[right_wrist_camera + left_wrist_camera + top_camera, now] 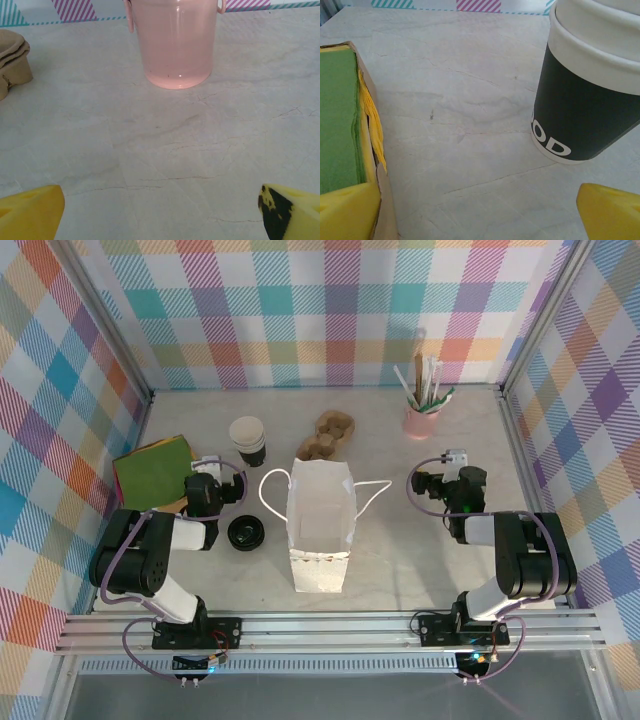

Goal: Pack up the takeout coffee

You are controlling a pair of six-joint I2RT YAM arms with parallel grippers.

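Both pairs of jaws stood spread wide with nothing between them. In the left wrist view the yellow fingertips (345, 212) sat at the two bottom corners, the left one over the edge of the napkin box, and the right wrist view looked much the same but with both over bare desk.

The black cup lid lay flat on the desk, with no cup under it. From above it was little more than a round black top, flat, with no long axis running up. It sat just beside the near left corner of the white paper bag (320, 570), whose mouth gaped upward. On its other side it was just beside the forearm of the left arm (150, 555).

From where I stood, one thing mattered. The left jaws pointed away toward the far wall, and the lid lay to their right and back toward the arm's base, behind the way they faced. What they faced instead was the white-rimmed cup (247, 437), ahead and a little right, with the stack of napkins (150, 468) off to the left.

The right arm (525, 560) was well apart, on the far side of the bag, with the right jaws aimed at the pink straw holder (421, 420). I judged the left arm plainly the nearer. It would need to draw back and swing right before it could come down around the lid.
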